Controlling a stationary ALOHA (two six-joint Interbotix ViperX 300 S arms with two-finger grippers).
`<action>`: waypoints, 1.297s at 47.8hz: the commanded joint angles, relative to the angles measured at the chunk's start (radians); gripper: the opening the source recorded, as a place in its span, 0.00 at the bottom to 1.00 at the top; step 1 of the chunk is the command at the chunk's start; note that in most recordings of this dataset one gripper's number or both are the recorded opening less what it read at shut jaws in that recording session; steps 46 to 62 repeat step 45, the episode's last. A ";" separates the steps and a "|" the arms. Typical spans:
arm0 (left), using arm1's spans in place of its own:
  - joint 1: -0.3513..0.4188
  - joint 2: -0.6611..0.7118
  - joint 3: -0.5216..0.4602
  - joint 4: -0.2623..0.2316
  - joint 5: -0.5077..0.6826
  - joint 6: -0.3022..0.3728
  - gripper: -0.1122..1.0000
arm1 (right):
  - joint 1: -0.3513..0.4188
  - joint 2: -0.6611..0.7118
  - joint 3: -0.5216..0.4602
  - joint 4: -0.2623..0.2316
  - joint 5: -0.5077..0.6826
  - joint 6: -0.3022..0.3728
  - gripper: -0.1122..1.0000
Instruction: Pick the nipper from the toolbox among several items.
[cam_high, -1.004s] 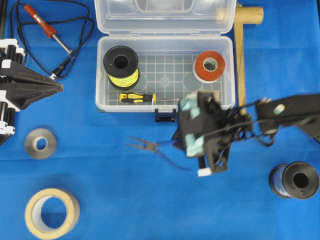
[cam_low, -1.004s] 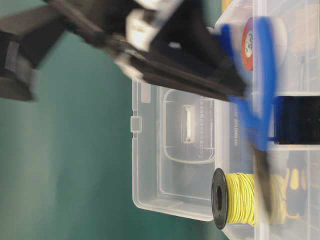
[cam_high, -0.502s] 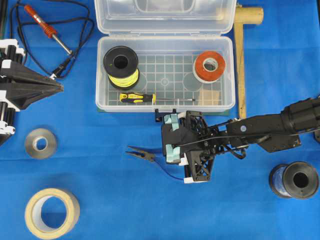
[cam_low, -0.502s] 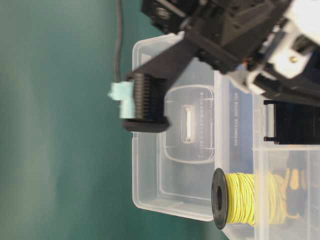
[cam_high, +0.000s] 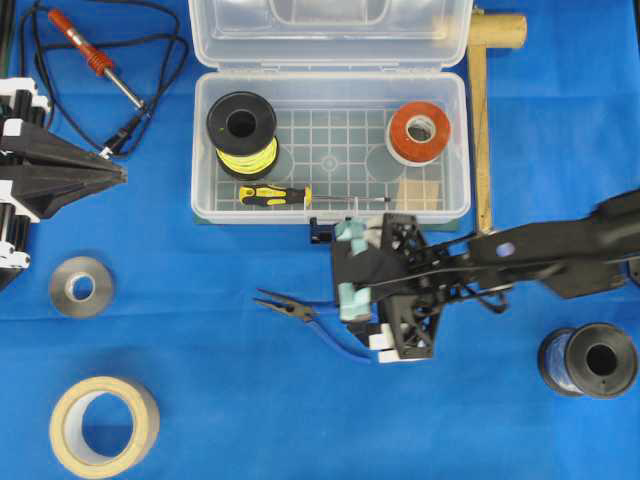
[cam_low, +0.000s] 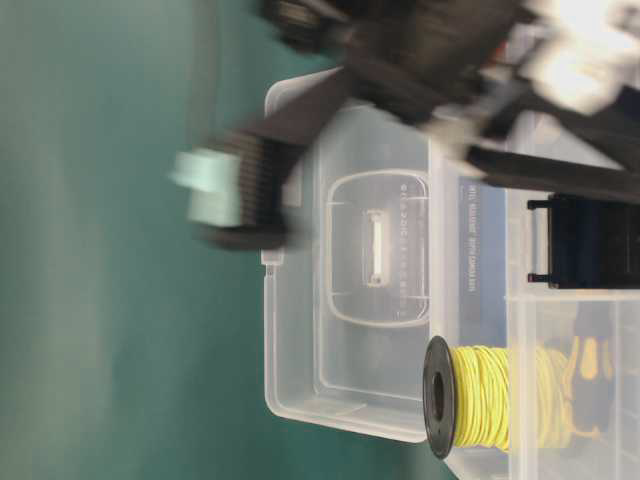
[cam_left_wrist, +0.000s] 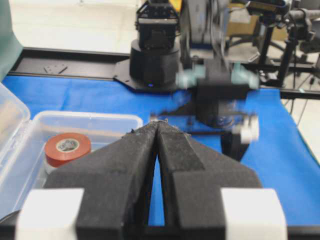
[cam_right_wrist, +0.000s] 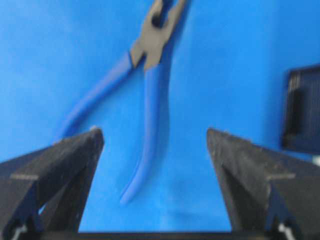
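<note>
The nipper (cam_high: 300, 315), with blue handles and dark pointed jaws, lies flat on the blue cloth in front of the toolbox (cam_high: 200, 150), outside it. My right gripper (cam_high: 350, 268) is open and empty, hovering over the handle ends. In the right wrist view the nipper (cam_right_wrist: 150, 65) lies between and ahead of the spread fingers (cam_right_wrist: 75, 160), touching neither. My left gripper (cam_high: 112, 172) is shut and empty at the far left, and its closed tips show in the left wrist view (cam_left_wrist: 157, 125).
The open toolbox holds a yellow wire spool (cam_high: 242, 128), a yellow-and-black screwdriver (cam_high: 272, 195) and red tape (cam_high: 418, 132). A soldering iron (cam_high: 85, 45), metal roll (cam_high: 80, 287), masking tape (cam_high: 103, 425), dark spool (cam_high: 590, 360) and wooden mallet (cam_high: 482, 100) lie around.
A second ago my right gripper held the nipper above the cloth. It has let go; the nipper now lies on the cloth and the open gripper has drawn slightly right and upward.
</note>
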 joint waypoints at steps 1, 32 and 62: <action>-0.002 0.009 -0.011 -0.003 -0.011 -0.002 0.10 | 0.002 -0.137 0.006 -0.028 0.029 -0.002 0.79; -0.002 0.011 -0.009 -0.003 -0.012 -0.002 0.10 | -0.075 -0.874 0.511 -0.097 -0.130 0.009 0.78; -0.002 0.014 -0.008 -0.003 -0.012 -0.002 0.10 | -0.147 -1.037 0.689 -0.077 -0.222 0.014 0.78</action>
